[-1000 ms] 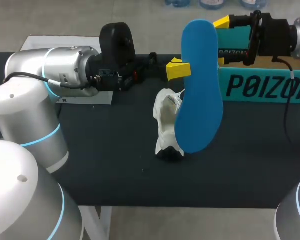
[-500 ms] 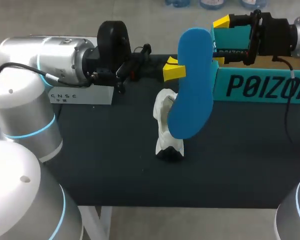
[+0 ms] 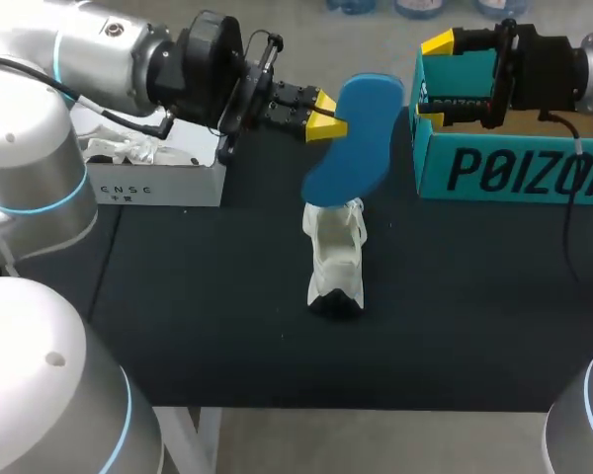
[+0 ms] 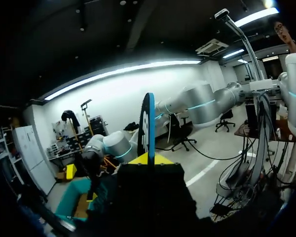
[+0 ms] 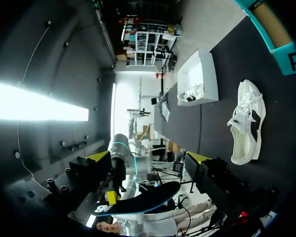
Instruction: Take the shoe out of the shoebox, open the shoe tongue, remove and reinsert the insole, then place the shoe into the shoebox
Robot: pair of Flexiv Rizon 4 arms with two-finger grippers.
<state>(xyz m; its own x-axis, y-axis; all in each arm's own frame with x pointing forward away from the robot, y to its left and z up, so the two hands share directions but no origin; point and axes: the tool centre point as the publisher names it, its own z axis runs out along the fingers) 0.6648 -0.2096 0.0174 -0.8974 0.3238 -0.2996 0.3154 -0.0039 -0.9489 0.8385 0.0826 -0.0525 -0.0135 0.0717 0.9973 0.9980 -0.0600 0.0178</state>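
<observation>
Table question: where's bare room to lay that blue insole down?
Bare table lies both sides of the shoe: in front of the white box, and in front of the shoebox. The back gap between boxes is crowded by the left gripper holding the insole.

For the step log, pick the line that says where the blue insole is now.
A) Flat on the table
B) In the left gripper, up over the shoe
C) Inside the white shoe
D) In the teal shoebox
B: the left gripper is shut on the blue insole, holding it up over the white shoe, not in the teal shoebox.
</observation>
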